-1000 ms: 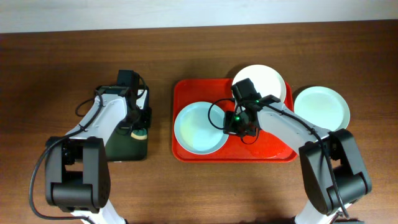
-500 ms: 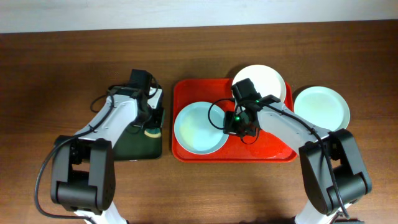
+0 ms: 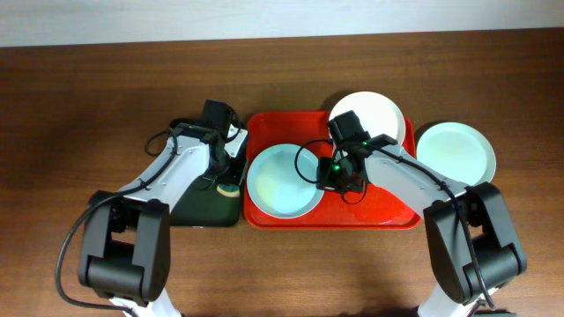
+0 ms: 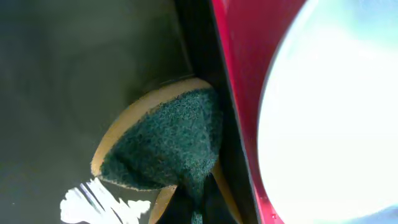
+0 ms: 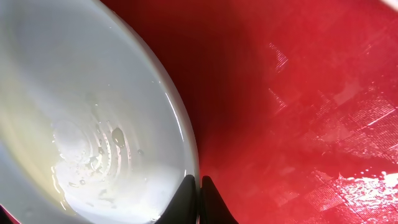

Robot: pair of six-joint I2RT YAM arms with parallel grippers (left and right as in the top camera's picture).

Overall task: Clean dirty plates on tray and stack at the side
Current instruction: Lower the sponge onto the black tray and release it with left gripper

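Overhead view. Shows a large red rectangular plastic tray (image 3: 388, 210) on a brown wooden table (image 3: 88, 88). Finds a pale mint-green round shallow plate (image 3: 280, 183) in the tray's left half and a white round plate (image 3: 374, 113) at its far right corner, overhanging the rim. Finds a second mint-green plate (image 3: 456, 151) on the table just right of the tray. Places the right gripper (image 3: 324, 176) at the right edge of the plate in the left half. Places the left gripper (image 3: 227, 180) just outside the tray's left rim, over a narrow dark green tray (image 3: 194, 210), clamped on a yellow sponge with a green scouring face (image 3: 228, 187).

Left wrist view. Looks down on the sponge (image 4: 165, 146), soft and squashed, pinched by the left gripper (image 4: 193, 205) at the bottom edge. Puts the red tray's rim (image 4: 239, 93) just beside the sponge and the mint-green plate (image 4: 336, 112) past that rim, apart from the sponge.

Right wrist view. Catches the right gripper (image 5: 199, 190) narrowed almost to nothing, apparently pinching the plate's thin rim (image 5: 189, 158), with bare wet tray floor (image 5: 298, 93) to the right. Picks out droplets and a faint yellowish film (image 5: 93, 149) on the plate's base.

Probably stiff, light and slippery while wet; possibly breakable, material not clear. Best taken by the rim, since the flat base offers no hold. Apt to slip or swing in so thin a pinch.
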